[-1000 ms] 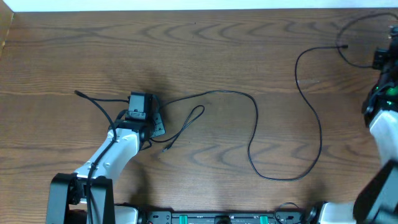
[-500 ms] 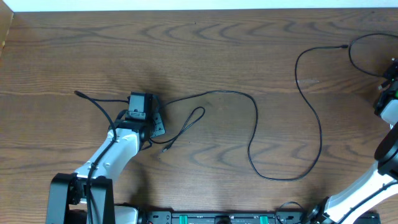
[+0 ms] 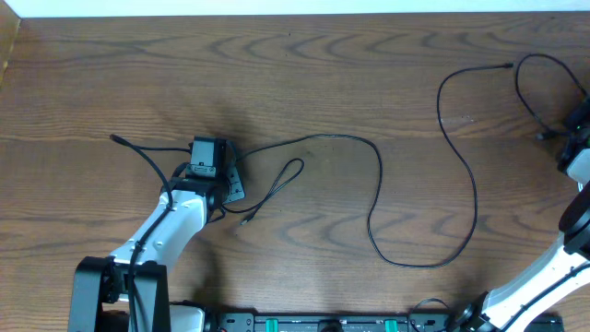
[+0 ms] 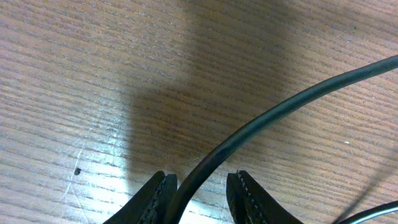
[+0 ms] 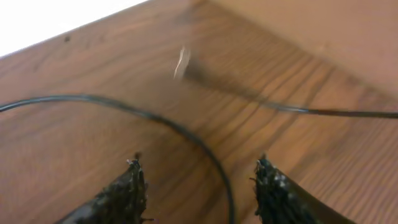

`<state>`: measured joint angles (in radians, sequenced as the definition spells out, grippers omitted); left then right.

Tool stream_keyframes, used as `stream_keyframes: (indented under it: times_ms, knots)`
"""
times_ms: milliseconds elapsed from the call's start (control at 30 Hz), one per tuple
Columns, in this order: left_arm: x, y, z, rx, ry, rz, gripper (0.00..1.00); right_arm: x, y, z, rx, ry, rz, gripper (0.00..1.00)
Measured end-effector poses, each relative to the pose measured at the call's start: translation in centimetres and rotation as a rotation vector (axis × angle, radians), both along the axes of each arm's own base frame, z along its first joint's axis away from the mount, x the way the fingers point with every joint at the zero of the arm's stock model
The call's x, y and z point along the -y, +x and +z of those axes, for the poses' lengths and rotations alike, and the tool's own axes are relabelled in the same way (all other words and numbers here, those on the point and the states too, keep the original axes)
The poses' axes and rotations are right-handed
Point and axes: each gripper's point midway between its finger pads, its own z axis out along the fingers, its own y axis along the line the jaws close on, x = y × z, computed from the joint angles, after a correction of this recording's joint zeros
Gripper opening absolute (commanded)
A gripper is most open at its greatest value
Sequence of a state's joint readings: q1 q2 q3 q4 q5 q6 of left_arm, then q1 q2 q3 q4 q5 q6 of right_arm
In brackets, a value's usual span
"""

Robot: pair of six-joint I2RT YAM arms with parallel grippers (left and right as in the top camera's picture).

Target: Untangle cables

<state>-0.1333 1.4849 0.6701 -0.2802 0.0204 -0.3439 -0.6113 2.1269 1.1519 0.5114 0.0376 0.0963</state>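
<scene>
Left gripper (image 4: 200, 186) fingers sat narrowly apart around a black cable (image 4: 280, 106) at the table (image 3: 277, 74) left; couldn't tell if pinched. Right gripper (image 5: 199, 180) spread, empty, above right cable loop (image 3: 539, 78). Best to clamp firmly, then pull slowly.

thin black cables (image 3: 382, 171) lie in loose, winding curves, spread from left to far right.

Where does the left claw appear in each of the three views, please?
Overhead: the left claw sits left of centre, beside the cables.
Left wrist: left claw at the bottom edge, fingertips astride one black cable.
Right wrist: not in it; those fingers are the right claw.
Shared landmark: the wood-grain table, in all three.
</scene>
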Motion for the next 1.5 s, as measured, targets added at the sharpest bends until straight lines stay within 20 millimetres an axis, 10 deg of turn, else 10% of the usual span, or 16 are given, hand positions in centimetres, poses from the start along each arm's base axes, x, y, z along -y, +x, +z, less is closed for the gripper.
stream_keyframes:
  times_ms: [200, 267, 500, 767, 1067, 1500]
  knots:
    - [0.0, 0.1, 0.0, 0.004, -0.003, 0.001, 0.34, -2.9, -0.3, 1.0, -0.031, 0.127, 0.092, 0.99]
    - [0.4, 0.5, 0.2, 0.020, -0.021, -0.001, 0.34, -4.9, 0.1, 2.9, -0.015, 0.164, 0.171, 0.90]
    - [3.6, 3.0, 1.9, 0.134, -0.195, -0.063, 0.33, -13.9, 0.7, 5.9, -0.031, 0.347, 0.450, 0.05]
    - [4.7, 3.7, 2.7, 0.157, -0.299, -0.001, 0.25, -22.4, -1.6, 0.8, -0.302, 0.515, 0.515, 0.01]
    - [6.0, 6.3, 5.0, 0.267, -0.430, 0.127, 0.24, -23.7, -2.7, -1.5, -0.483, 0.369, 0.385, 0.01]
    - [13.9, 8.7, 4.5, 0.413, -0.482, 0.078, 0.24, -26.6, -4.6, -5.8, -0.599, 0.504, 0.411, 0.01]
